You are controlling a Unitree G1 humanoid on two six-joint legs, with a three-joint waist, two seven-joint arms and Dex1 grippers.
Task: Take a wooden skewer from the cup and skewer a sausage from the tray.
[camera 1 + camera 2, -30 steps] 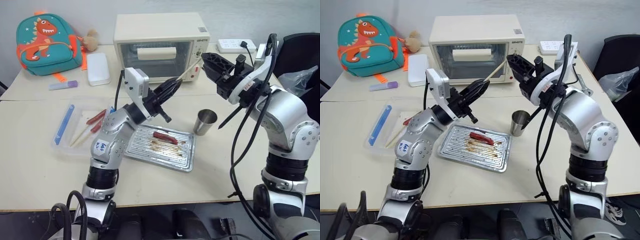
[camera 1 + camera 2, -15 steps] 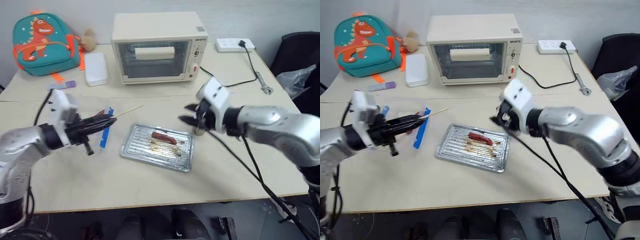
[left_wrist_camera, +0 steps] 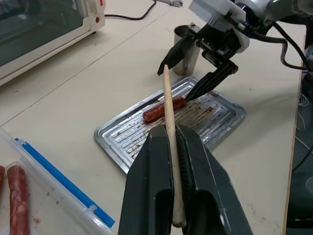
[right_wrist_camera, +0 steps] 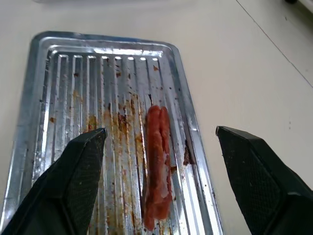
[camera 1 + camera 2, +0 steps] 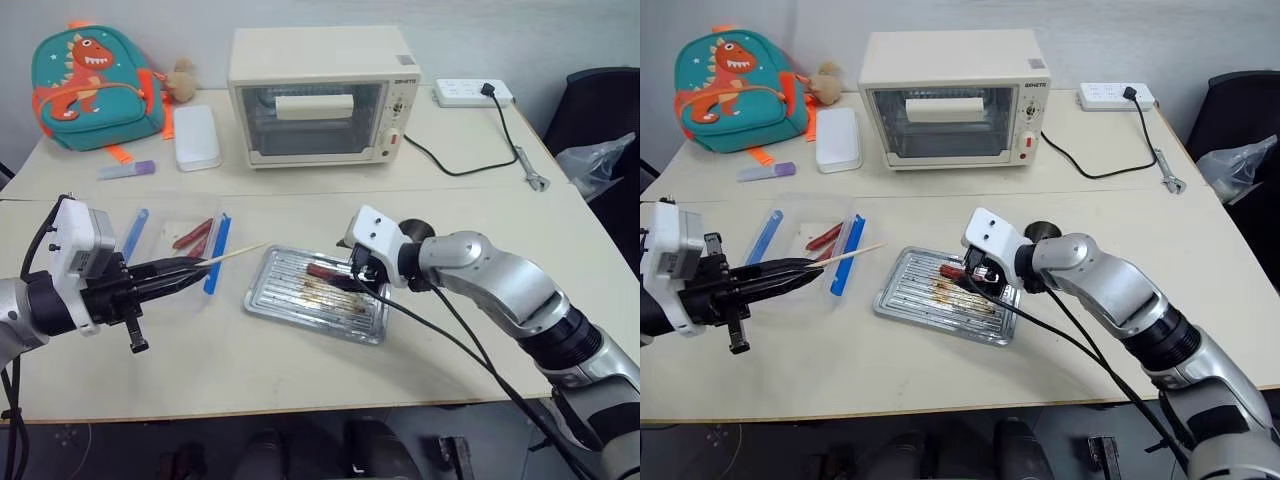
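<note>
We see a pale, smooth tabletop [image 5: 300, 370] set against a grey wall, with a cream toaster oven [image 5: 320, 95] at the back, a teal dinosaur backpack [image 5: 95, 85] in the far left corner and a white power strip [image 5: 472, 92] to the right. Near the middle lies the tray [image 5: 275, 300], silver metal with a ribbed bottom, rounded corners and brown grease marks. On its ribs rests the sausage [image 4: 157, 161], short, slim and glossy reddish-brown. The right gripper [image 4: 161, 142] hangs just above it, its black fingers spread wide on either side, touching nothing. The left gripper [image 3: 171, 147], out to the left of the tray, is clamped on the wooden skewer [image 3: 170, 127], a thin pale stick whose tip points toward the tray. The grey steel cup [image 3: 188, 46] stands just beyond the tray. A clear plastic container [image 5: 165, 235] with blue edges holds more sausages.
</note>
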